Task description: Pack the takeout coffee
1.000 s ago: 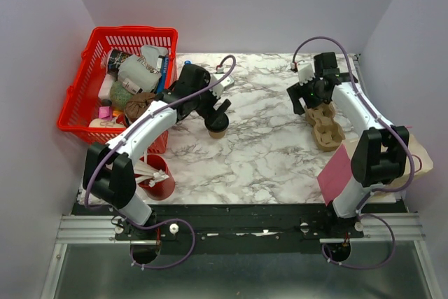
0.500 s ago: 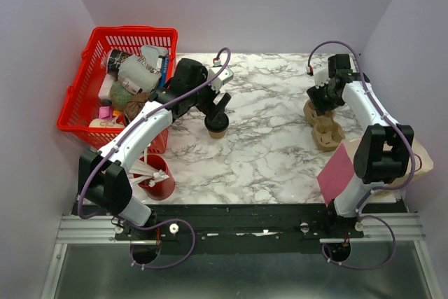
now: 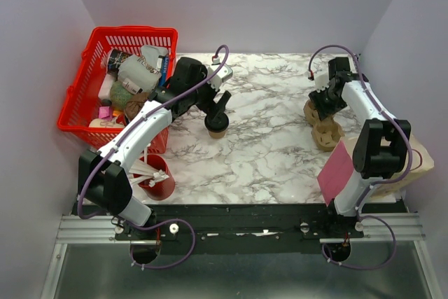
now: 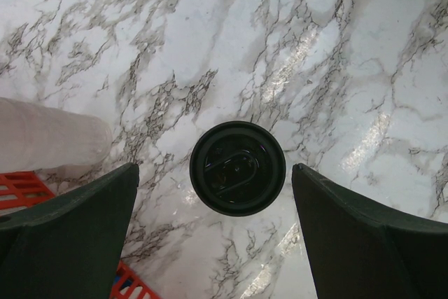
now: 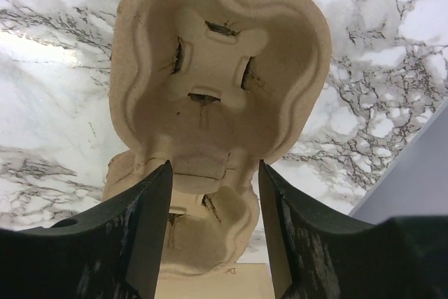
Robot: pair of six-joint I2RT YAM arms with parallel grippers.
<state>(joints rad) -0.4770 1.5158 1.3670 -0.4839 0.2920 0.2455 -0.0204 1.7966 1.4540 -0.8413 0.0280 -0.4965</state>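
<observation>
The takeout coffee, a small kraft cup with a round black lid, stands upright on the marble left of the middle. My left gripper hangs straight above it, wide open; in the left wrist view the lid lies between the two dark fingers with marble showing on both sides. At the right, my right gripper has its jaws partly drawn in above the narrow waist of the brown pulp cup carrier, not yet touching it. The carrier rests on the table.
A red basket full of packets stands at the back left, beside my left arm. A red cup of white sticks stands near the left base. A pink card and a tan bag lie at the right edge, by the wall.
The right gripper has moved right over the carrier and its jaws have narrowed partway, still above the waist. The left gripper has shifted slightly above the coffee and stays open.
</observation>
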